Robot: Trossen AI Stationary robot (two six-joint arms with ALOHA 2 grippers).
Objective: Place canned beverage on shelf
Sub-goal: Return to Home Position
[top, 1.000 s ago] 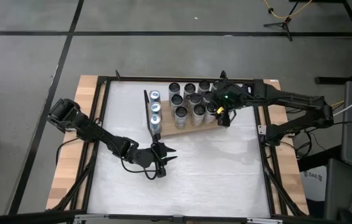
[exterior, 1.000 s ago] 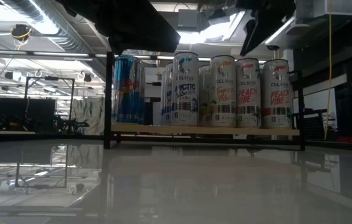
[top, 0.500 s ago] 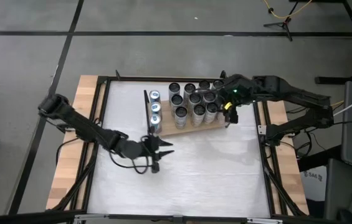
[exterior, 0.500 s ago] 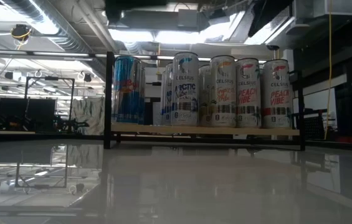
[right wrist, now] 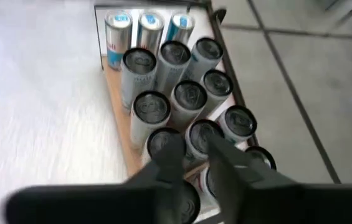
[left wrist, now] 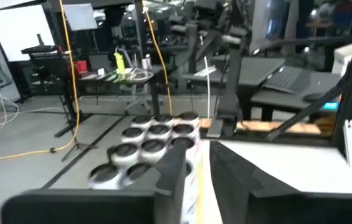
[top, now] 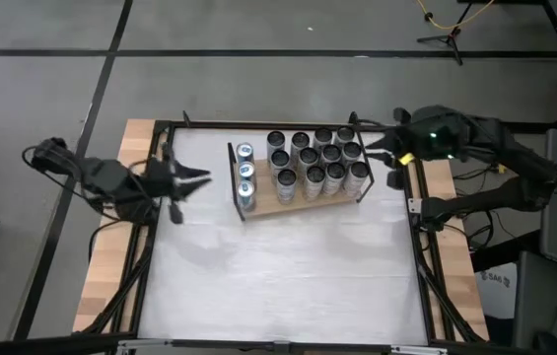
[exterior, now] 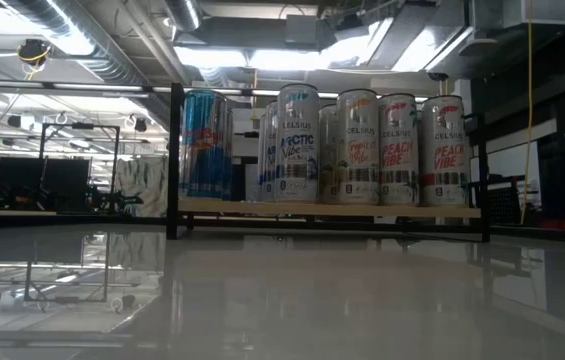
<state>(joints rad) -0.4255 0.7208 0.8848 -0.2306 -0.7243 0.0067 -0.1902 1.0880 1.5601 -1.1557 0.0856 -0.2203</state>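
Low view, nearest first: see only the glossy desk (exterior: 282,300) in front, no can standing loose on it.

Next back, find the shelf (exterior: 332,209), lying at 12 o'clock of desk centre in the high view, slightly angled. Count on it three blue cans (top: 245,177) in a line at its 9 o'clock end and twelve white cans (top: 313,158) packed in rows toward 3 o'clock, all upright. Read pink lettering on the pink-lettered cans (exterior: 420,150) at the front row's 3 o'clock end.

Place the left gripper (top: 197,177) at 9 o'clock of the shelf, apart from it, over the desk's edge. Jaws drawn close, only a thin slit between, pinching nothing.

Place the right gripper (top: 379,146) at 2 o'clock of the shelf, just beside its far corner and off the cans. Jaws likewise near together, nothing held.

Judge stocking finished and the step in hand as the return to rest pose, since neither arm carries anything. For the next move, expect to fold each arm toward its own base, keeping the right one above the wire end frame (exterior: 175,160) and the nearest can tops.
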